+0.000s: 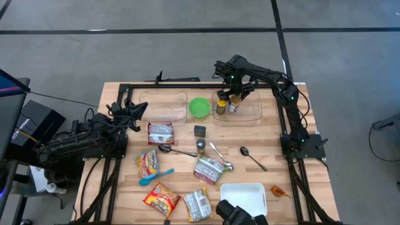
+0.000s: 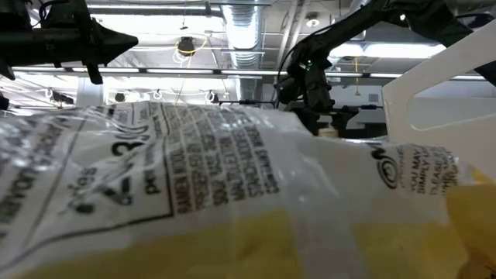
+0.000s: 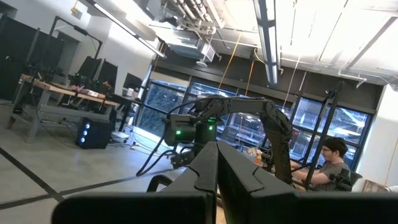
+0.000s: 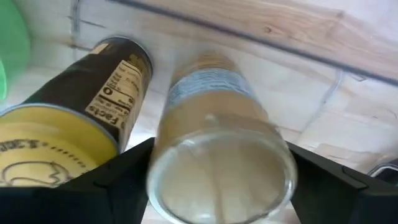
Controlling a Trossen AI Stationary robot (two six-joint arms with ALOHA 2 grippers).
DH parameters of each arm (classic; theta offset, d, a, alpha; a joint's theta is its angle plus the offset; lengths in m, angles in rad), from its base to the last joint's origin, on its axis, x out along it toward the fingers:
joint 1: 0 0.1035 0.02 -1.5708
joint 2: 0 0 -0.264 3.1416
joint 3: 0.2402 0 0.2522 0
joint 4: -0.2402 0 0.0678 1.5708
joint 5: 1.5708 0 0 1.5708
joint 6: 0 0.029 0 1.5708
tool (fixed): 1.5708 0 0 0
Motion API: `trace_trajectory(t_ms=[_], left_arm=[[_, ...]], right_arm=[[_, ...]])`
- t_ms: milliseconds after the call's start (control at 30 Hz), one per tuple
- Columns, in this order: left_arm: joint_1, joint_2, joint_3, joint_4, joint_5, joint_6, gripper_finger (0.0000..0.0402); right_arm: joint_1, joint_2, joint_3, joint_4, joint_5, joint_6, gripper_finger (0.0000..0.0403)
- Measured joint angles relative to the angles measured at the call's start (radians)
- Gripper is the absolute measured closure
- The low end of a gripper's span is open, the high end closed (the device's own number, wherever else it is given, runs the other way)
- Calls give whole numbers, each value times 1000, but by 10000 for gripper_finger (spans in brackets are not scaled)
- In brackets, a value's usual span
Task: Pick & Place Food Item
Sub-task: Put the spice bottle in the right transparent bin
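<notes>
The right end effector point(image 4: 217, 180) is standing over the clear bin point(image 1: 250, 115) at two o'clock on the counter point(image 1: 269, 144), fingers point(image 4: 118, 180) spread around a glass jar point(image 4: 217, 155). A yellow-lidded can point(image 4: 68, 137) is beside the jar. The left end effector point(image 3: 216, 180), pressed together, is waiting at nine o'clock.

Between the black fingers of the right pincer point(image 4: 217, 180) stands a clear jar point(image 4: 219, 155) of pale beige contents with a grey-blue label band. Just beside it is a black can point(image 4: 74, 124) with a yellow lid (white facts panel on its side). Beyond them lies a bright green bowl point(image 1: 199, 107) on the light wooden worktop point(image 1: 269, 150).
</notes>
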Motion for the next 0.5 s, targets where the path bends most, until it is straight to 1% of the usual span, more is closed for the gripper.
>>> trace_trajectory(t_ms=[133,500], left_arm=[[0,0,0,0,0,0,402],[0,0,0,0,0,0,402]], right_arm=[[-1,0,0,29,0,0,82],[0,-2,0,18,-11,23,80]])
